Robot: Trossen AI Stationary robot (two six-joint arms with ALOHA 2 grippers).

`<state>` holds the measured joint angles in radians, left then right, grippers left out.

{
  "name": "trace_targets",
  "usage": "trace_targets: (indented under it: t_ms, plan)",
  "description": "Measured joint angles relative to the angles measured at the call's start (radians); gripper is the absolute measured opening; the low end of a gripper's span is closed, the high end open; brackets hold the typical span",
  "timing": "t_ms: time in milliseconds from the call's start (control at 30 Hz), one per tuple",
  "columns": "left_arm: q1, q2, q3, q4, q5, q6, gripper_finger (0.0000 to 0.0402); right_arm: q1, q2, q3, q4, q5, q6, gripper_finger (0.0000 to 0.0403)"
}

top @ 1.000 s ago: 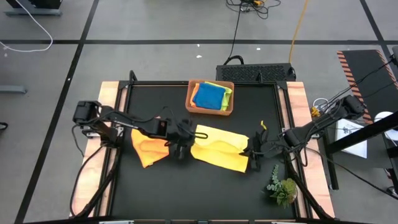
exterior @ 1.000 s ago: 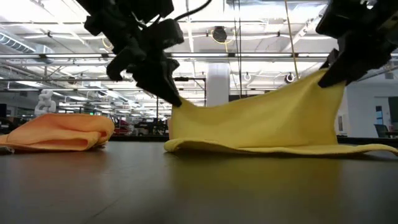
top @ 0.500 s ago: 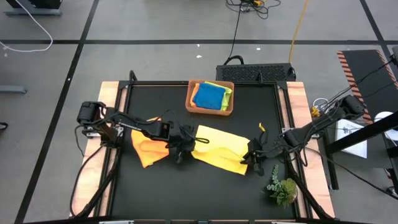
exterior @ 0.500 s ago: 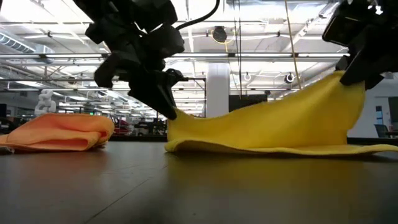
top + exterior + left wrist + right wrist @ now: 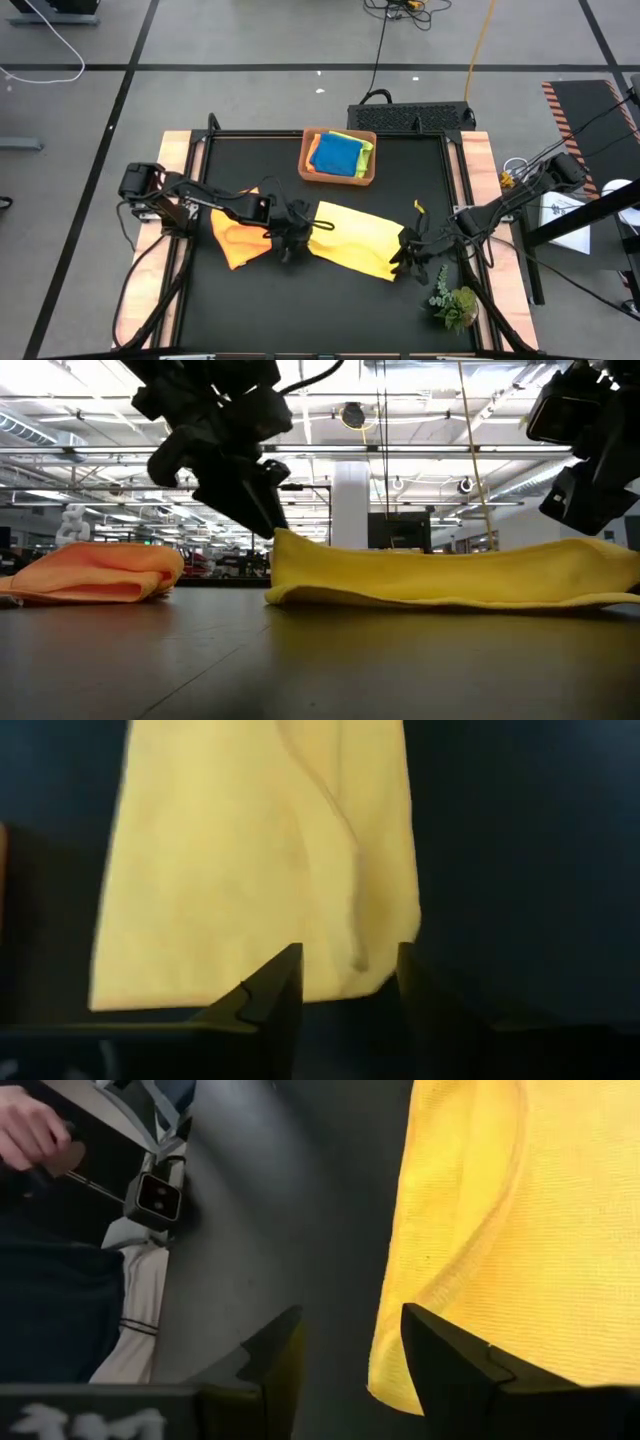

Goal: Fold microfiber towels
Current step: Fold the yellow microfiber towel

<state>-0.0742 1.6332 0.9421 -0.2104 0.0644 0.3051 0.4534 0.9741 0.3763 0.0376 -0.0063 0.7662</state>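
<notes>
A yellow towel point(image 5: 355, 238) lies folded over itself in the middle of the black table, flat and low in the low view point(image 5: 450, 572). My left gripper point(image 5: 298, 240) stands open just over its left end point(image 5: 260, 860). At the towel's right end point(image 5: 510, 1230) my right gripper point(image 5: 403, 258) hangs open, a little above the cloth point(image 5: 585, 510). To the left, an orange towel point(image 5: 238, 238) lies folded. A blue towel point(image 5: 336, 153) and a lime green one point(image 5: 364, 146) lie in the brown tray point(image 5: 306, 172).
The tray stands at the table's far edge, middle. A green plant sprig point(image 5: 455, 300) lies near the front right corner. Beyond the table's near edge a person's hand point(image 5: 30, 1125) shows. Bare black table lies along the near edge.
Both grippers have opened and let go of the yellow towel's raised edge. That upper layer, held up and slanting between them a second ago, has fallen onto the lower layer, and the towel now lies flat. My right gripper has tipped over a little.
</notes>
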Motion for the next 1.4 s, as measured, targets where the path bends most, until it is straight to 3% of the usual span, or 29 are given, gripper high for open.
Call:
trace_targets:
  t_ms: [467, 633, 900, 1167, 1400]
  plan:
    - [-0.020, 0.002, -0.002, -0.201, 0.128, -0.026, 0.0136, 0.000, 0.000, 0.000, 0.003, -0.019, 0.008, 0.0158]
    - [-0.022, -0.001, -0.002, -0.196, 0.102, -0.023, 0.0119, -0.001, 0.000, 0.000, 0.002, 0.019, -0.003, 0.0158]
    - [-0.005, -0.005, -0.002, -0.091, -0.006, -0.009, 0.0112, -0.092, -0.004, 0.000, -0.129, 0.238, 0.059, 0.0157]
    - [0.002, -0.005, -0.002, -0.039, -0.006, -0.002, 0.0113, -0.209, -0.005, 0.000, -0.359, 0.240, 0.147, 0.0157]
    - [0.003, -0.005, -0.002, -0.025, -0.006, 0.005, 0.0113, -0.255, -0.005, 0.000, -0.426, 0.214, 0.165, 0.0157]
